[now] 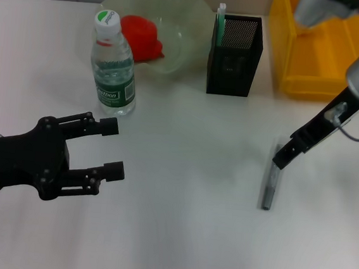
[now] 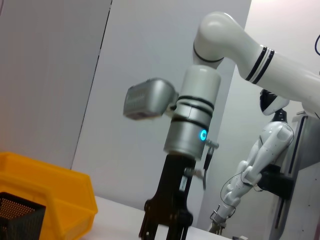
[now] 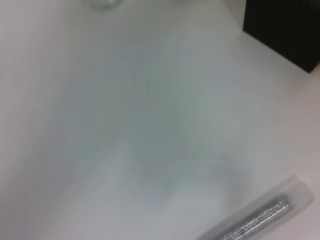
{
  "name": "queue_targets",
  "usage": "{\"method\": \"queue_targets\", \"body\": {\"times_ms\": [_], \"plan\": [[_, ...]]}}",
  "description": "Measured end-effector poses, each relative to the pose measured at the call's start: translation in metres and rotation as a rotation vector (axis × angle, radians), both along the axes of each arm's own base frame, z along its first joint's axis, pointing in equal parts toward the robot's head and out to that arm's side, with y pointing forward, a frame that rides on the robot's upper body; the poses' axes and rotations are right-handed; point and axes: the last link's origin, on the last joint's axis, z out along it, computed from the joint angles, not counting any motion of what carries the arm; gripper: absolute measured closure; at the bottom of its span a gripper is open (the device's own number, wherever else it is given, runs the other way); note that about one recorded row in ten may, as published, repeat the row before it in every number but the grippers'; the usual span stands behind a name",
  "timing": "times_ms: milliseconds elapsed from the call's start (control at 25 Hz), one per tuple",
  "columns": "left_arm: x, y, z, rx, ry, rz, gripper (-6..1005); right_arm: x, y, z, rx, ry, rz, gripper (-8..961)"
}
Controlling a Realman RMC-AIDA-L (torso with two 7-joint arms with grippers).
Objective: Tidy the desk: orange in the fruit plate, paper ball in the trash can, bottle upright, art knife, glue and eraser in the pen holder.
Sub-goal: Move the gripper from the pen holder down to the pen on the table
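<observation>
Left gripper (image 1: 113, 148) hovers over the near-left part of the white table (image 1: 176, 236), fingers spread apart, nothing between them. Right gripper (image 1: 283, 156) is low over the right side of the table, its tip at the far end of the art knife (image 1: 269, 186), which lies flat on the table; its fingers are apart; cannot tell whether they touch the knife. Water bottle (image 1: 113, 64) stands upright, just in front of the pale green fruit plate (image 1: 178, 20), which holds a red object (image 1: 140, 36). Black mesh pen holder (image 1: 235, 54) stands right of the plate, a pale green stick (image 1: 220, 21) upright in its left corner. Yellow bin (image 1: 313, 65) sits at far right.
</observation>
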Motion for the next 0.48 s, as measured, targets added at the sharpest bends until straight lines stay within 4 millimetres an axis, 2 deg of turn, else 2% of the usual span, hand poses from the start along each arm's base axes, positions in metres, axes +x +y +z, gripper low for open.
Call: {"method": "queue_targets", "body": {"times_ms": [280,480], "plan": [[0.001,0.0,-0.001,0.003,-0.002,-0.005,213,0.011,0.002,-0.027,0.004,-0.077,-0.002,350],[0.002,-0.001,-0.003,0.002,-0.006,-0.004,213,0.014,0.005,-0.034,0.009,-0.098,-0.004,357]]}}
